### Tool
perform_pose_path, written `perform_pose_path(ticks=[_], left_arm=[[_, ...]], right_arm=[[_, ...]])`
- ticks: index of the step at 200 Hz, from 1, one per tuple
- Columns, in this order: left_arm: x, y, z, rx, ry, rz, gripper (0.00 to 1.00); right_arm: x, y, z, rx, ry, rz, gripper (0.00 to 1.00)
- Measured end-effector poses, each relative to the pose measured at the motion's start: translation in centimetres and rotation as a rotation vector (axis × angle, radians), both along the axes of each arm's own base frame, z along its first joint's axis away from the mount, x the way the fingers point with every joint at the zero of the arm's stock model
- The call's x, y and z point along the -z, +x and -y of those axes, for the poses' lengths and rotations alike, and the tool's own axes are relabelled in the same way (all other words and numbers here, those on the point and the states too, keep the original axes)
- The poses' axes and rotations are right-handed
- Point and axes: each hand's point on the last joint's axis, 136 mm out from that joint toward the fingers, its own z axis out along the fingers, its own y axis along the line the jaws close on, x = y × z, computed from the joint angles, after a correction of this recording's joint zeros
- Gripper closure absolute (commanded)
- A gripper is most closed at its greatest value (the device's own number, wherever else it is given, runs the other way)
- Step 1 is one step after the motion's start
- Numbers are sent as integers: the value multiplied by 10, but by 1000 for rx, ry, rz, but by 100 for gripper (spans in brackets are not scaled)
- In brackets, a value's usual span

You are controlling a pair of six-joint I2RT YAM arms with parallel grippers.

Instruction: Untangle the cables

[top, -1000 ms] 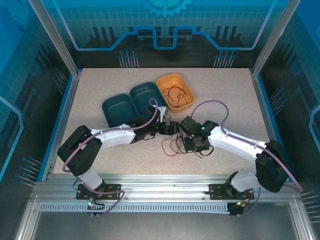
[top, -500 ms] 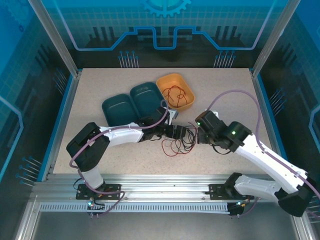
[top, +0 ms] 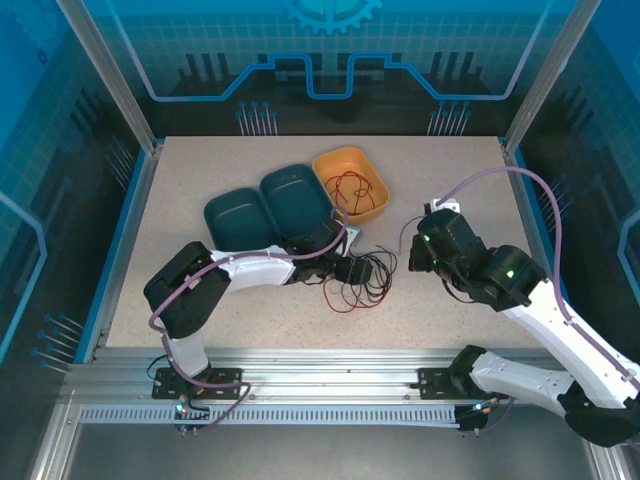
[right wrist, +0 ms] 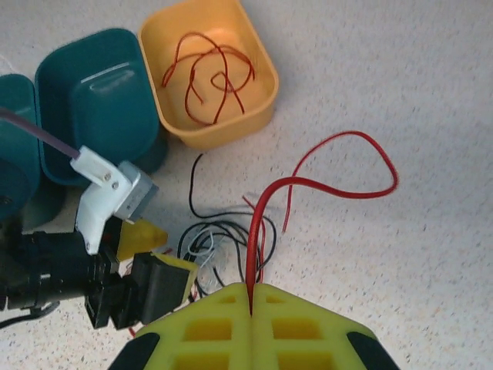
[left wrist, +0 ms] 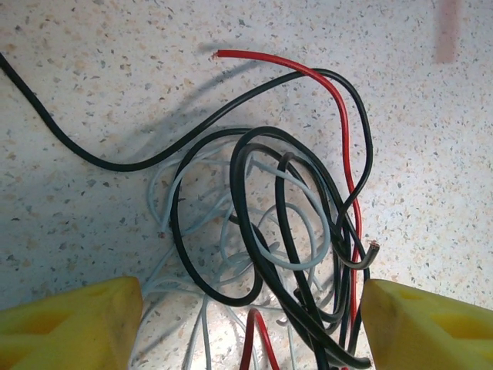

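The cables lie tangled on the table's middle: black, whitish and red strands looped through each other. My left gripper hangs open just above them, its yellow fingertips straddling the knot without touching it; from above it is at the tangle's left side. To the right of the knot my right gripper is shut on a red cable, lifted clear of the table. That cable's free end curls off to the left.
An orange tray at the back holds a loose red wire. Two dark teal trays stand left of it, close behind my left arm. Bare speckled tabletop lies to the right and back.
My right gripper has risen and drawn off to the right, pulling the red cable out of the knot. The left gripper has slid right over the tangle, its jaws narrowing a little.
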Motion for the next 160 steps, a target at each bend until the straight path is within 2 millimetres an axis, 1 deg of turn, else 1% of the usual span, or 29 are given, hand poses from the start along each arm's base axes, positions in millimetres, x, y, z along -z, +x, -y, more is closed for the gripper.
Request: perform_pose_path(ticks=[39,58,78,98,107,124,160], left_arm=[[2,-1,-2,-3,5,-1,23],[-2,-2,-5,-11,3,10,20],[-17,-1,-9,-22,-16,44,17],[-35,-1,-14,-40,-39,89,13],[-44,-1,-17,-50,-46,111,10],[-58,-1,-25,-75,-61,149,1],[-84,0,-46,-143,-66,237,1]], right_arm=[[-27,10,-2,-25,-42,63,100],[-37,16,-6,-41,-66,85,100],[-44,28,-11,-53,-87,105,100],[-46,44,-18,-61,-105,112,100],[-47,52,-21,-65,-110,112,100],[-47,68,-28,-74,-110,113,100],[-48,105,-42,-99,-88,118,100]])
